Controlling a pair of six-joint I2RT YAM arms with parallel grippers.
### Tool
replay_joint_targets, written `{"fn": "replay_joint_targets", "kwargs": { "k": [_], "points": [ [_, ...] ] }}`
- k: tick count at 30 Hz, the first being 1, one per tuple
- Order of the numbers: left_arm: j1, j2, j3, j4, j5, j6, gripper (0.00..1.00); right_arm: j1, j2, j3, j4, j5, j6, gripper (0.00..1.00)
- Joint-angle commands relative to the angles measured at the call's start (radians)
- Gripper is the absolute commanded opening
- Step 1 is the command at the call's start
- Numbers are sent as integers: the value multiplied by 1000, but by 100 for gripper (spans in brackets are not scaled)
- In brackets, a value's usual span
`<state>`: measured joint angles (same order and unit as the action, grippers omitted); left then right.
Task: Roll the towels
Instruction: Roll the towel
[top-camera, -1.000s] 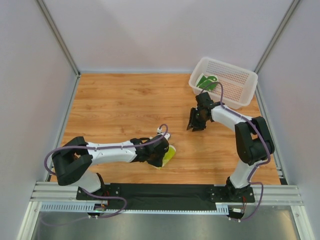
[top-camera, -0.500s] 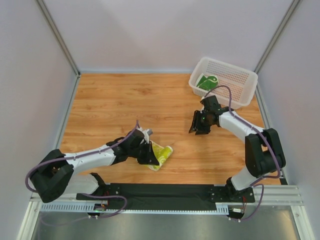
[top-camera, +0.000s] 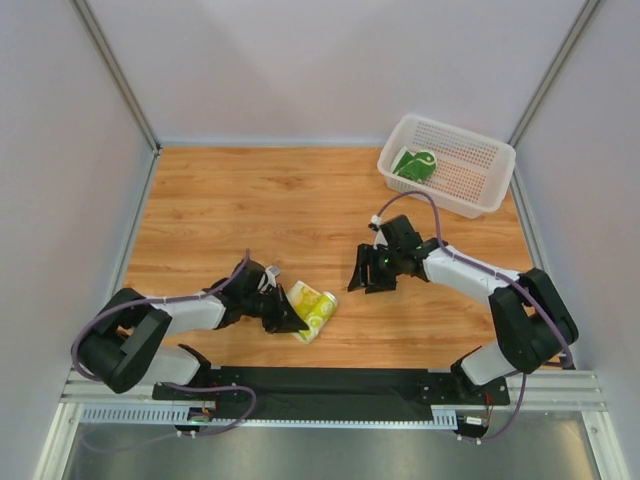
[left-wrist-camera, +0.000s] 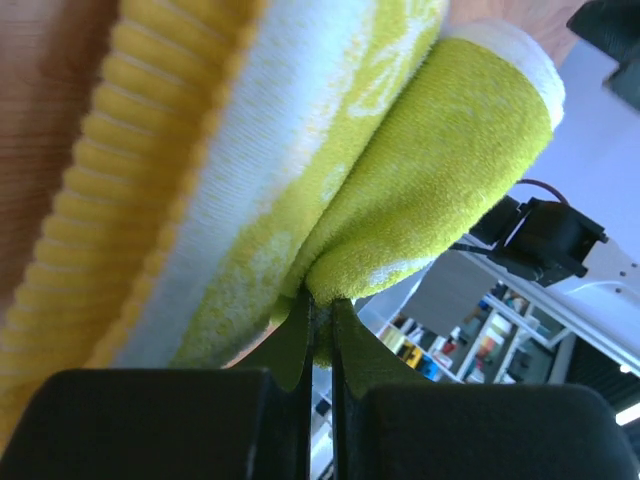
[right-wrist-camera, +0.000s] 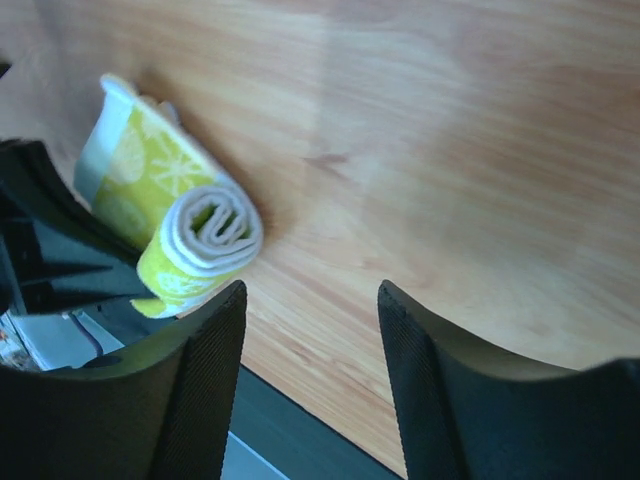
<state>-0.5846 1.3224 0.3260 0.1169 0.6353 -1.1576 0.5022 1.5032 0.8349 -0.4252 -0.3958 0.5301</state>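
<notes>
The cream-yellow towel (top-camera: 312, 309) with lime-green blobs lies rolled near the table's front middle. My left gripper (top-camera: 287, 316) is at its left end, shut on a fold of it; the left wrist view shows the cloth (left-wrist-camera: 300, 150) pinched at the gripper's tips (left-wrist-camera: 320, 308). My right gripper (top-camera: 365, 278) is open and empty, a little right of the roll and not touching it. In the right wrist view the roll's spiral end (right-wrist-camera: 205, 228) shows ahead-left of the open gripper (right-wrist-camera: 310, 310). The dark green towel (top-camera: 413, 163) lies in the basket.
The white perforated basket (top-camera: 470, 150) stands at the back right of the wooden table (top-camera: 250, 210). The black base rail (top-camera: 320, 385) runs along the near edge, just below the yellow roll. Grey walls close in the left, right and back.
My left arm has pulled back to the left, still holding the yellow towel, which shifted slightly left. My right gripper has moved left and nearer, from beside the basket toward the roll.
</notes>
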Motion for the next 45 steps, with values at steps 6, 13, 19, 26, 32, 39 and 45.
{"fn": "replay_joint_targets", "kwargs": {
  "k": [6,13,19,26,32,39,45],
  "points": [
    [72,135,-4,43,121,-36,0,153,-9,-60,278,-17,88,60],
    [111,152,-4,41,142,-18,0,200,63,-82,382,-29,122,60],
    [134,158,-1,18,155,4,0,233,107,-85,446,-41,145,60],
    [143,166,-4,33,165,4,0,256,170,-79,489,-49,166,60],
    [146,164,-4,32,159,18,0,271,219,-62,503,-45,186,34],
    [146,83,53,-173,67,122,10,269,227,9,339,41,145,19],
    [144,-61,149,-491,-89,240,24,266,236,92,198,118,105,16]
  ]
}}
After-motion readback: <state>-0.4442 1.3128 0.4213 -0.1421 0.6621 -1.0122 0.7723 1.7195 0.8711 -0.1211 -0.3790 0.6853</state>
